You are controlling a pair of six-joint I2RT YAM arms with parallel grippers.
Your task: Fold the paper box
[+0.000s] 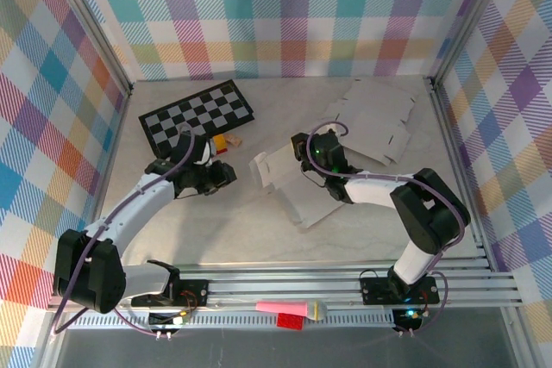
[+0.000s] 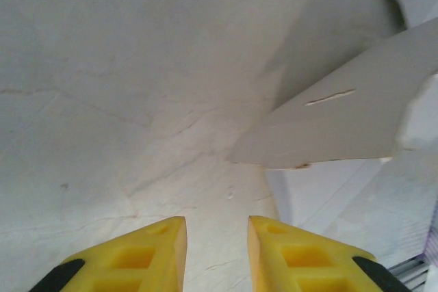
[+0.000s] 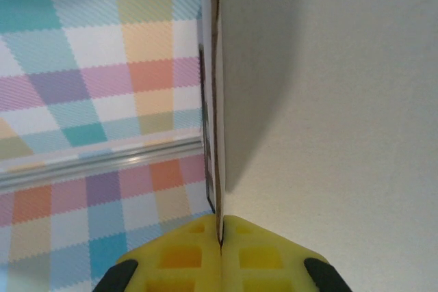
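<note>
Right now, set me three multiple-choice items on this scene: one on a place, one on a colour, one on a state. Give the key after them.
1. In the top view, the checkerboard mat lies:
A. far left
B. near right
C. dead centre

2. The left gripper has fingers coloured:
A. blue
B. yellow
C. white

3. The right gripper is:
A. wide open
B. shut on nothing
C. shut on the paper box

Key:
1 A, since the mat sits by the back wall on the left arm's side.
2 B, since both tips show yellow in the left wrist view.
3 C, since the right wrist view shows a panel edge pinched between the closed tips.
</note>
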